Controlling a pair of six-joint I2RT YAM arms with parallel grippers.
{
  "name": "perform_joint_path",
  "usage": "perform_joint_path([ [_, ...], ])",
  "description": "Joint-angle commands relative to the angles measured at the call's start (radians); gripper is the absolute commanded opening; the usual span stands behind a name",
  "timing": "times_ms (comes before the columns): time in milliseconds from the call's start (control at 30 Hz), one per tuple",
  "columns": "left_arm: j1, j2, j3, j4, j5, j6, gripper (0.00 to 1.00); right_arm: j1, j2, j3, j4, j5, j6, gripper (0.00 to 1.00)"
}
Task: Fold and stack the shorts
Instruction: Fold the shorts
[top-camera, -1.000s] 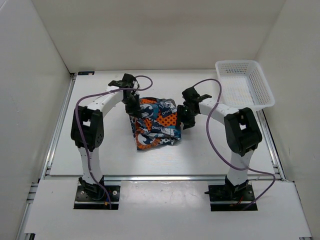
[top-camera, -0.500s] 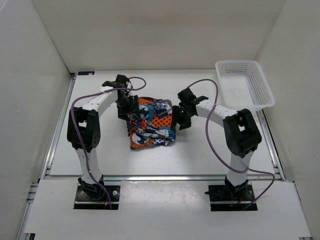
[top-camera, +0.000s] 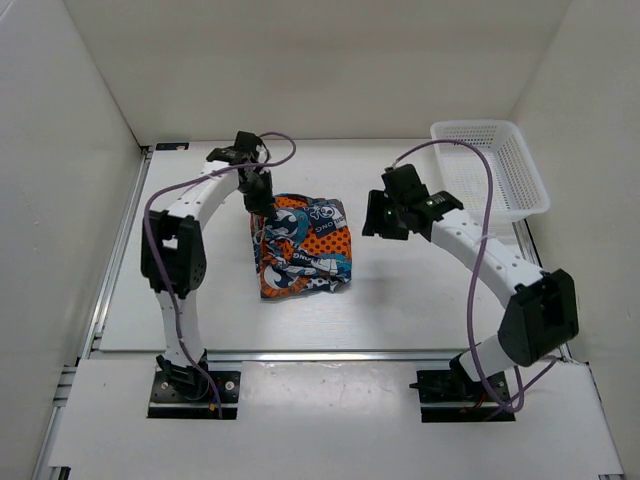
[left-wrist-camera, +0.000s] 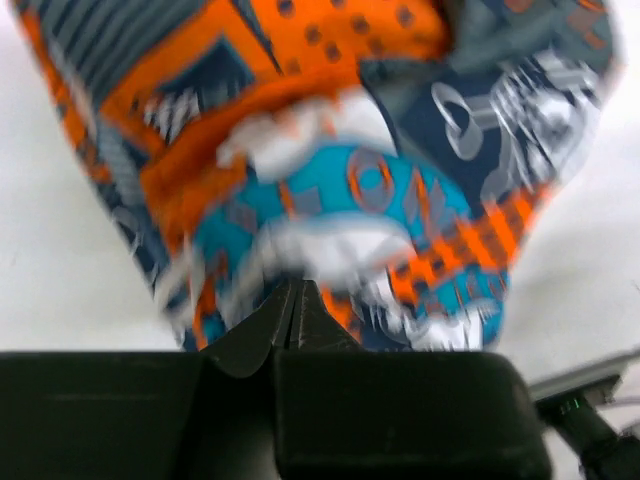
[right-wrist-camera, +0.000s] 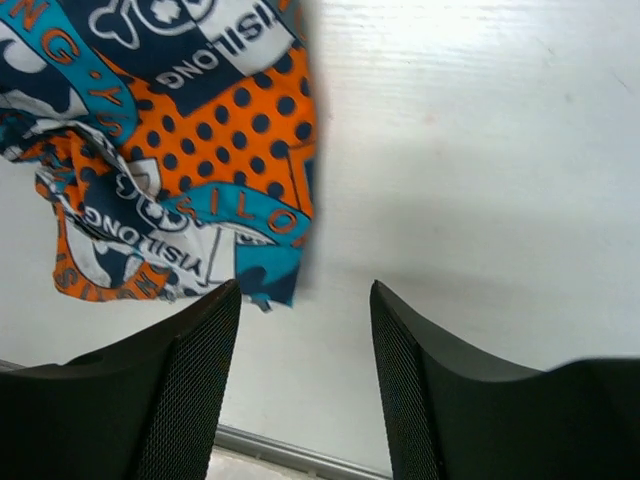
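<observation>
On the table (top-camera: 420, 290), the shorts (top-camera: 300, 250) lie mid-surface in a rumpled, partly folded bundle. At their far left corner the left gripper (top-camera: 262, 200) is fully closed on nothing, above the cloth. Just right of the cloth, the right gripper (top-camera: 378, 215) hovers, its 2 fingers (right-wrist-camera: 190, 390) parted and empty.

Left arm (top-camera: 205, 191), right arm (top-camera: 475, 245): we see white links, black joints.
Cables (top-camera: 440, 143): purple, along both.
Left gripper (left-wrist-camera: 293, 300), right gripper (right-wrist-camera: 305, 330): black.
</observation>
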Motion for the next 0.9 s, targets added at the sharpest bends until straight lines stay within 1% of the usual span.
perform_joint_path([
  [0,-0.001,0.115,0.078,0.014,-0.076,-0.042,0.10,0.001,-0.088,-0.057,-0.097,0.088,0.008,0.60],
  [33,-0.001,0.178,0.094,0.014,-0.099,-0.042,0.10,0.001,-0.128,-0.071,-0.097,0.098,0.017,0.60],
  [133,-0.001,0.241,0.144,0.014,-0.109,-0.051,0.10,0.001,-0.203,-0.103,-0.152,0.134,0.027,0.61],
  [200,-0.001,0.232,0.154,0.014,-0.097,-0.051,0.10,0.001,-0.244,-0.113,-0.197,0.168,0.027,0.63],
  [233,-0.001,0.190,0.166,0.014,-0.096,-0.039,0.10,0.001,-0.289,-0.113,-0.211,0.186,0.027,0.63],
  [267,-0.012,0.161,0.180,0.014,-0.096,-0.039,0.14,-0.008,-0.313,-0.113,-0.223,0.225,0.036,0.64],
  [300,-0.012,0.127,0.180,0.005,-0.096,-0.030,0.29,-0.008,-0.339,-0.113,-0.223,0.243,0.036,0.68],
  [333,-0.012,0.093,0.197,-0.004,-0.096,-0.019,0.43,-0.008,-0.387,-0.113,-0.244,0.263,0.036,0.76],
  [367,-0.012,0.020,0.212,-0.014,-0.096,-0.019,0.59,-0.008,-0.411,-0.113,-0.245,0.285,0.036,0.84],
  [400,-0.012,-0.019,0.212,-0.024,-0.096,-0.019,0.71,-0.008,-0.435,-0.113,-0.258,0.306,0.036,0.98],
  [433,-0.012,-0.057,0.226,-0.053,-0.107,-0.010,0.84,-0.008,-0.473,-0.104,-0.281,0.362,0.036,1.00],
  [467,-0.012,-0.134,0.226,-0.067,-0.107,-0.010,0.91,-0.008,-0.490,-0.104,-0.294,0.395,0.045,1.00],
  [533,-0.012,-0.214,0.226,-0.090,-0.119,-0.010,0.92,-0.008,-0.531,-0.094,-0.336,0.455,0.054,1.00],
  [567,-0.012,-0.299,0.191,-0.101,-0.119,-0.010,0.93,-0.008,-0.542,-0.094,-0.355,0.482,0.063,1.00],
  [633,-0.012,-0.393,0.145,-0.101,-0.135,-0.010,0.93,-0.017,-0.571,-0.085,-0.383,0.541,0.064,1.00],
  [667,-0.012,-0.442,0.085,-0.101,-0.145,-0.010,0.93,-0.017,-0.571,-0.085,-0.410,0.553,0.076,1.00],
  [700,-0.012,-0.541,0.051,-0.089,-0.155,-0.020,0.93,-0.017,-0.597,-0.085,-0.419,0.562,0.076,1.00],
  [767,-0.012,-0.642,-0.043,-0.073,-0.194,-0.040,0.93,-0.017,-0.616,-0.099,-0.432,0.562,0.088,1.00],
  [800,-0.012,-0.733,-0.071,-0.064,-0.222,-0.054,0.93,-0.017,-0.632,-0.111,-0.432,0.562,0.088,1.00],
  [867,-0.012,-0.820,-0.120,-0.064,-0.253,-0.072,0.93,-0.017,-0.642,-0.134,-0.432,0.562,0.088,1.00],
])
